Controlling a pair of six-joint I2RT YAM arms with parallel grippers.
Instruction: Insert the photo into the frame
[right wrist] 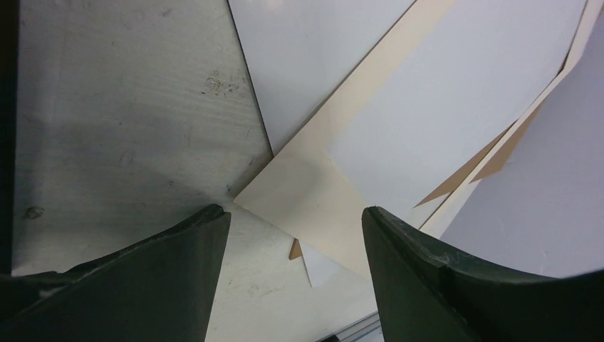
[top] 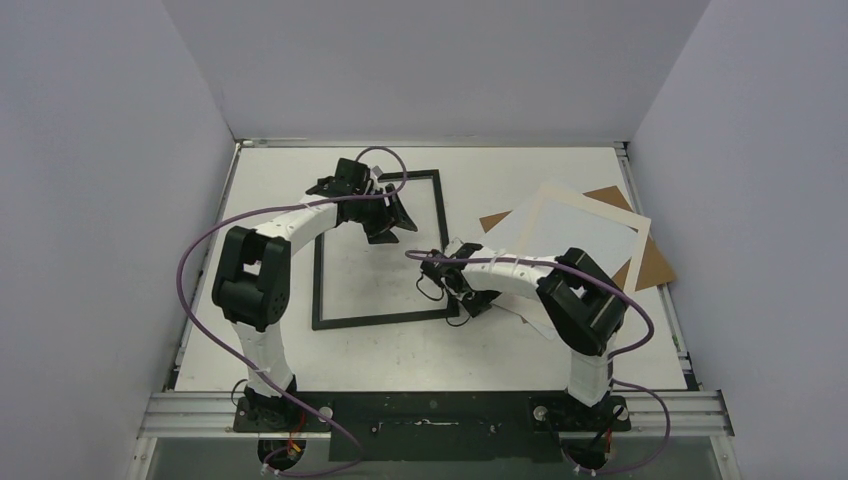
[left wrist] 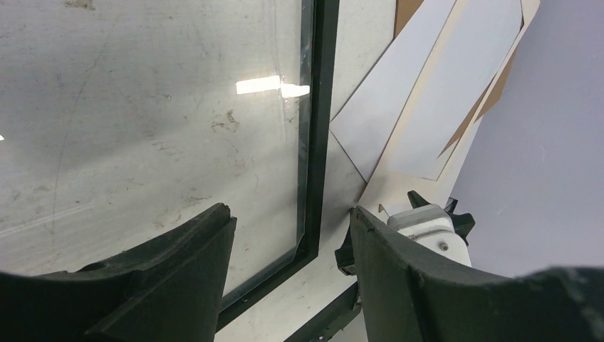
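The black frame [top: 380, 320] lies flat on the table [top: 250, 200], long axis running away from the arms, holding its glass pane [left wrist: 178, 107]. The photo [top: 510, 232] lies right of it, pale back up, under the cream mat [top: 640, 238] on brown cardboard [top: 655, 265] (mostly covered, long axis unclear). The left gripper [top: 392, 222] and the right gripper [right wrist: 295, 214] both have their fingers apart, gripping nothing.
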